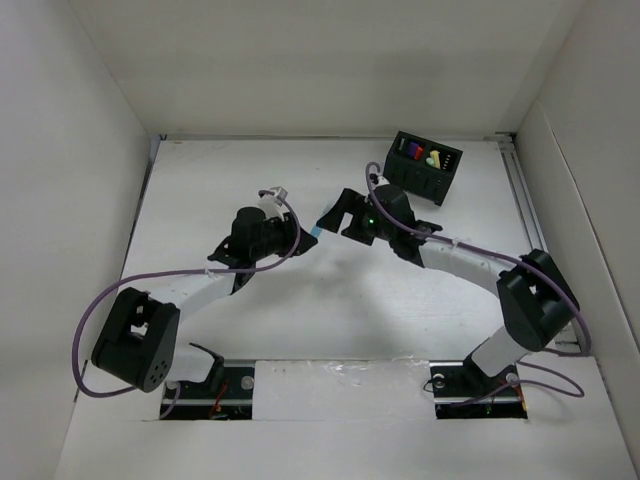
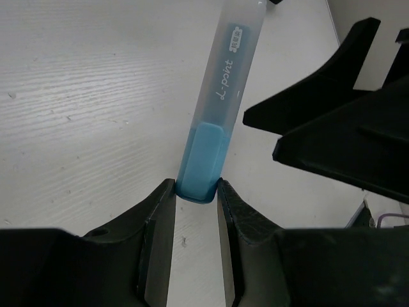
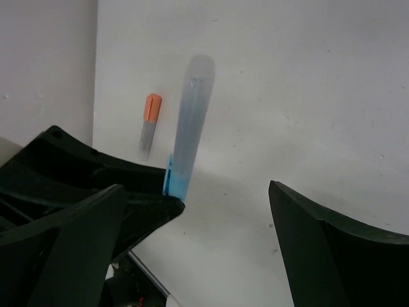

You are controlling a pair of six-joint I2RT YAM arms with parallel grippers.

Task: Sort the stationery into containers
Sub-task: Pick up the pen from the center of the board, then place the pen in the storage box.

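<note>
From above, the left gripper [image 1: 305, 234] pinched a light-blue highlighter [image 1: 318, 232] mid-table, the right gripper [image 1: 335, 212] just beside it; the black box [image 1: 415, 181] stood far right. Left wrist: jaws clamped its blue end. Right wrist: jaws gaped wide around nothing; an orange-capped pen [image 3: 150, 121] lay beyond.

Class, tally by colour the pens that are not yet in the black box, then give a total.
Light-blue pen, gripped in the left pincer: 1
Orange-capped pen, lying free: 1
Total: 2
</note>
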